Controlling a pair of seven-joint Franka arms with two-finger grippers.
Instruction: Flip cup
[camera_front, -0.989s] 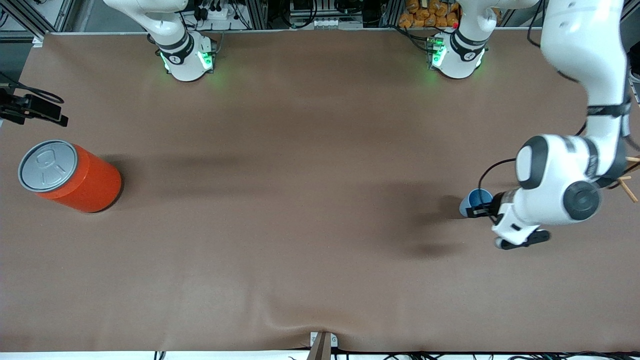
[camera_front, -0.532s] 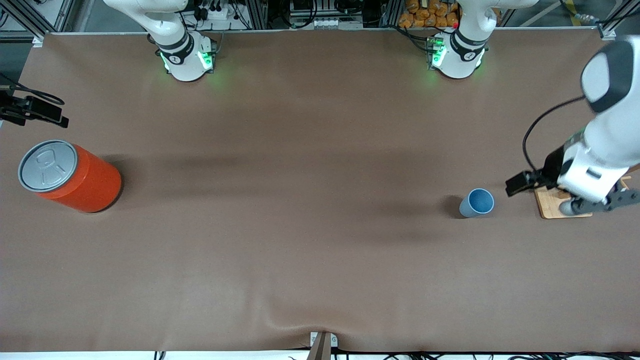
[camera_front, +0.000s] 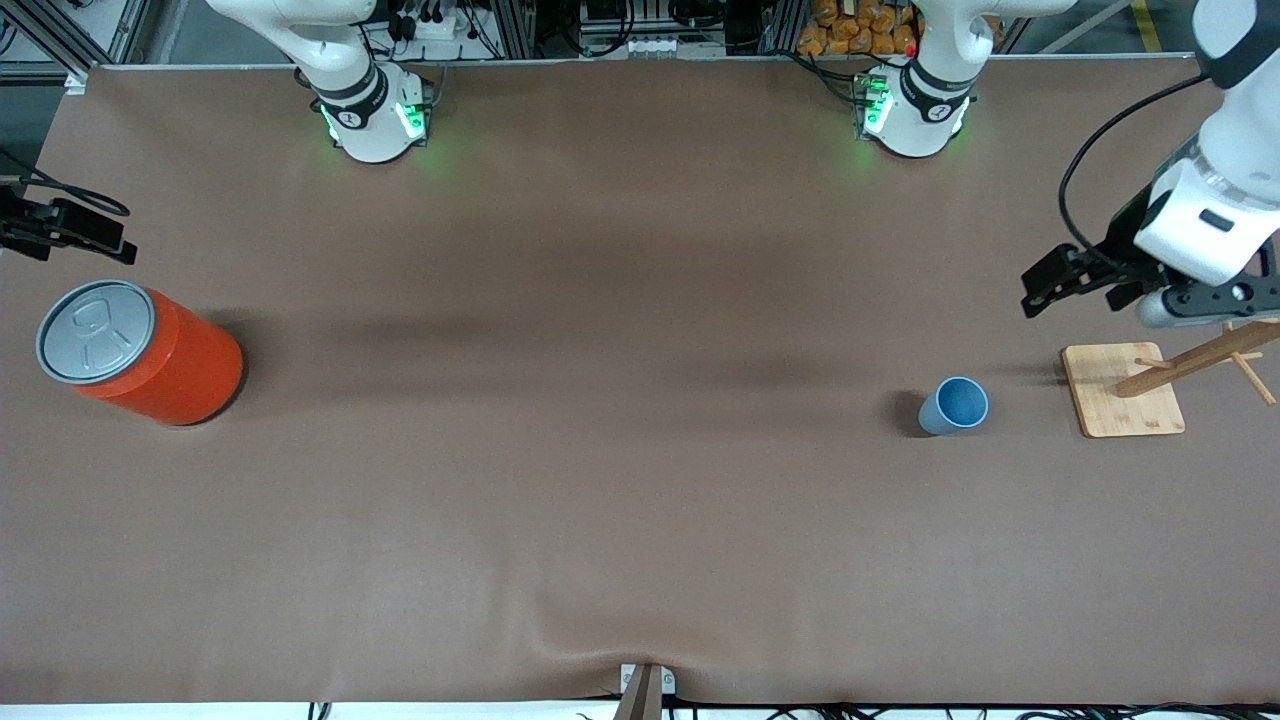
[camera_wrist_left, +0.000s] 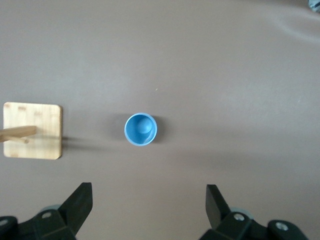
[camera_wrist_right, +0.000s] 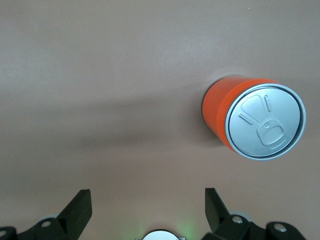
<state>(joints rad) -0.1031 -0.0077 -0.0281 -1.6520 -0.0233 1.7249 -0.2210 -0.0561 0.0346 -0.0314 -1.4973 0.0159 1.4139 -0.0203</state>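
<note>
Cup (camera_front: 955, 404) upright, mouth up, near table (camera_front: 640, 520) end; left gripper (camera_wrist_left: 149, 210), right gripper (camera_wrist_right: 147, 207) released.

Two white arms are seen, each mounted on a rounded white base (camera_front: 372, 118) ringed with a black band and lit by green lamps (the second base (camera_front: 915, 115) is built the same). A black cable (camera_front: 1095, 150) is looped beside the left arm's white wrist housing (camera_front: 1200, 225). Black fingers (camera_wrist_left: 80, 205) with grey screws are fitted to both grippers.
</note>
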